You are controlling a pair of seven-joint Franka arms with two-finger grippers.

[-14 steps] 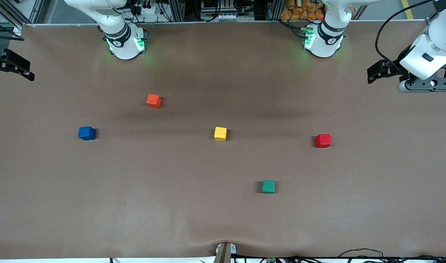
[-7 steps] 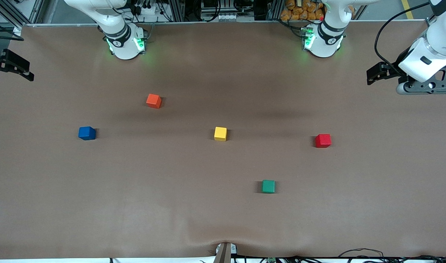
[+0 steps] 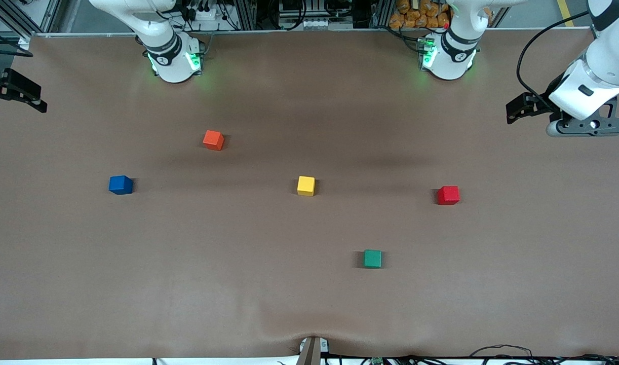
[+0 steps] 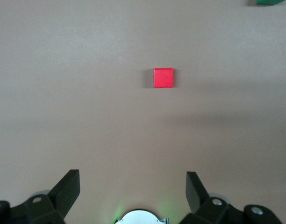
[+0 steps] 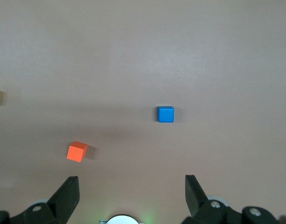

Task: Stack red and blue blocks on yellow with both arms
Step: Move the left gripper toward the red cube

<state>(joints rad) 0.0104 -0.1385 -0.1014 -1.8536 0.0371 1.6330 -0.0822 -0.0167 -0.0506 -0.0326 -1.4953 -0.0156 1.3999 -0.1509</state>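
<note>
While both tools, left tool (image 4: pixel 132 186) and right tool (image 5: pixel 132 186), gape empty, the green cube (image 4: pixel 270 2) shows half-cropped.

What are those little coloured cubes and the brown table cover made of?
The red cube, blue cube and yellow cube look like painted wood or hard plastic: flat matte colour, no glare, crisp edges; the pictures cannot settle which. The table cover looks like soft matte cloth or mat: it shows no shine and lies flat with a straight edge nearest the front camera.
</note>
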